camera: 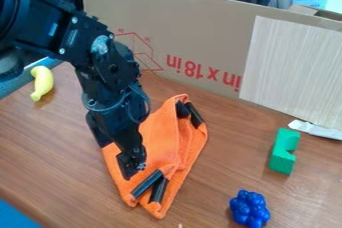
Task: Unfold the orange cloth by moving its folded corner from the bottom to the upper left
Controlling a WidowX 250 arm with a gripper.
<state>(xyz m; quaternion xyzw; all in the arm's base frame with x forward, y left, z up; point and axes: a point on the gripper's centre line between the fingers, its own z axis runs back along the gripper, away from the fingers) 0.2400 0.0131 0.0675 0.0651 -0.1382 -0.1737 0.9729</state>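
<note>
**End effector at the orange cloth; cloth looks doubled over, edges uneven**

Cloth [160, 132]: orange, on the bench [63, 159], directly under and beside the end effector [131, 165]. Runs from near side of the end effector up to its far right. Black ends come in two pairs: lower pair [152, 187] just to the near right of the end effector, upper pair [189, 113] further off, far right.

Progress, my read: one fold looks made, since the black ends sit together in pairs. Not squared up: the ends in each pair are offset and splayed, and a loose ridge runs down the right part. Lying fairly flat otherwise. Can't count layers from here.

End effector: low over the left part of the cloth, pointing down. Can't tell if it's wide or narrow, or if it has any fabric. Contact also unclear.

Around it:
- Banana [43, 83]: far left of the end effector, well apart.
- Blue bumpy cluster [250, 209]: near right, off the cloth.
- Green notched block [284, 151]: well out to the right.
- White scrap [316, 129]: past the block, by the foot of the pale panel [290, 72].
- Cardboard [184, 57]: upright behind the end effector, with the panel against its right part.
</note>
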